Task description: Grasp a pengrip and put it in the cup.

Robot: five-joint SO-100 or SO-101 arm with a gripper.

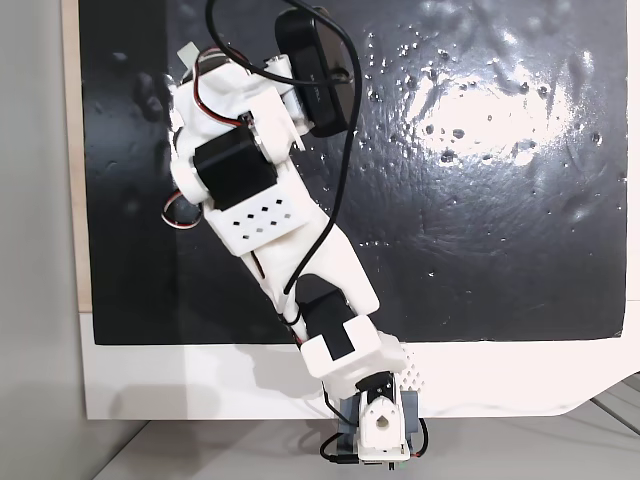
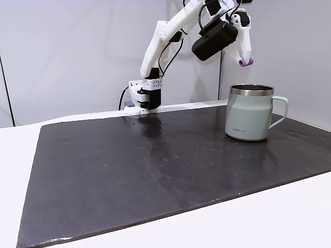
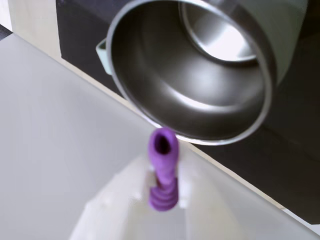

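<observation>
**Purple grip held above the mug**

In a fixed view from above, your white arm (image 1: 270, 220) leans across the glossy black mat (image 1: 480, 230) on the surface.

In a fixed view from the side, your hand (image 2: 243, 58) is clamped on the tiny purple ribbed rubber pengrip (image 2: 244, 62), raised above the round pale grey-green metal cup (image 2: 250, 119).

In the wrist view, the pengrip (image 3: 163, 170) hangs just short of the cup's shiny steel rim (image 3: 165, 122).
</observation>
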